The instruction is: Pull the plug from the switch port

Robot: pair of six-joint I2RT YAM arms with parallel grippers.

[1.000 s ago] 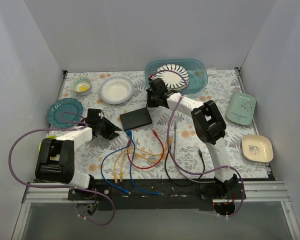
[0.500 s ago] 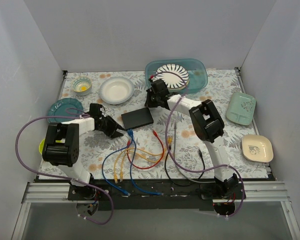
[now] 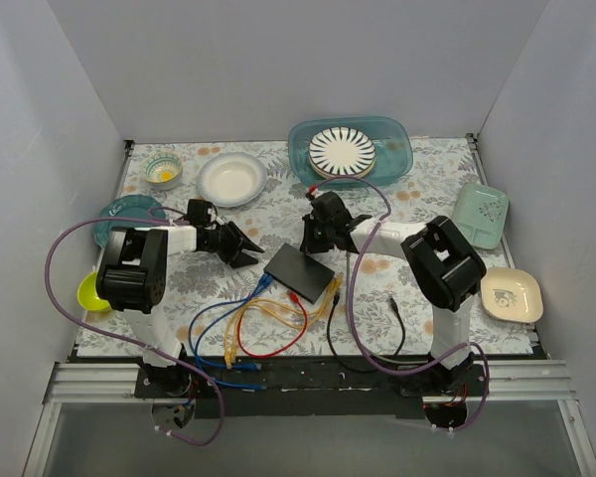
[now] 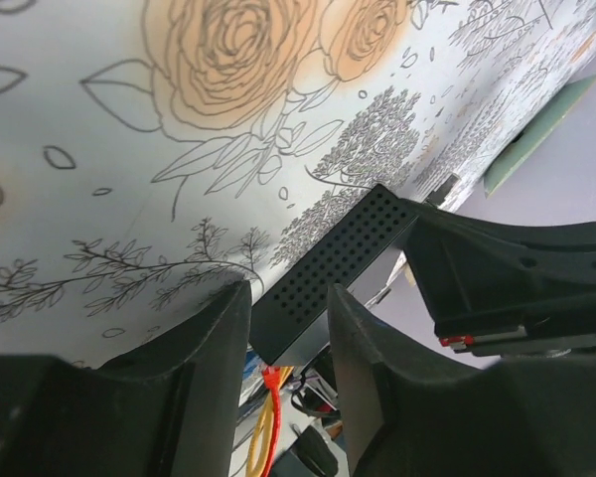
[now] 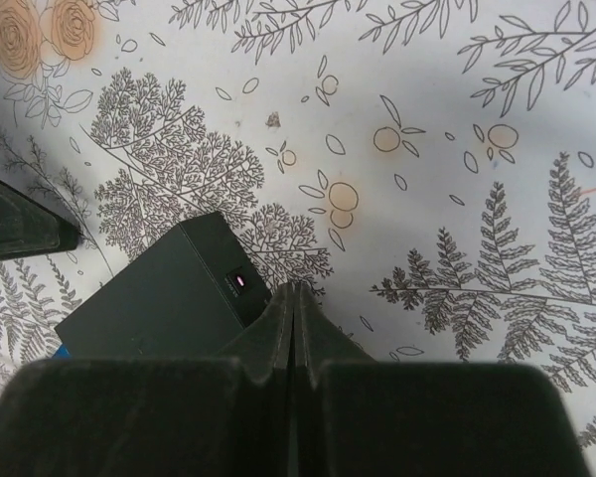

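Observation:
The switch is a flat black box lying askew mid-table. Blue, red and yellow cable plugs sit at its near edge. My left gripper is open and empty, just left of the switch. In the left wrist view its fingers frame the switch's perforated side, with a red plug below it. My right gripper is shut and empty at the switch's far edge. In the right wrist view its fingertips touch the switch's corner.
Coloured cables loop toward the front rail. A black cable lies to the right. A teal bin with a striped plate, a white bowl, a small bowl, a teal plate, a green tray and a cream dish ring the mat.
The switch has slid toward the front and right and turned, with the right gripper following behind it. The left gripper has moved right toward it. The cables have bunched nearer the front.

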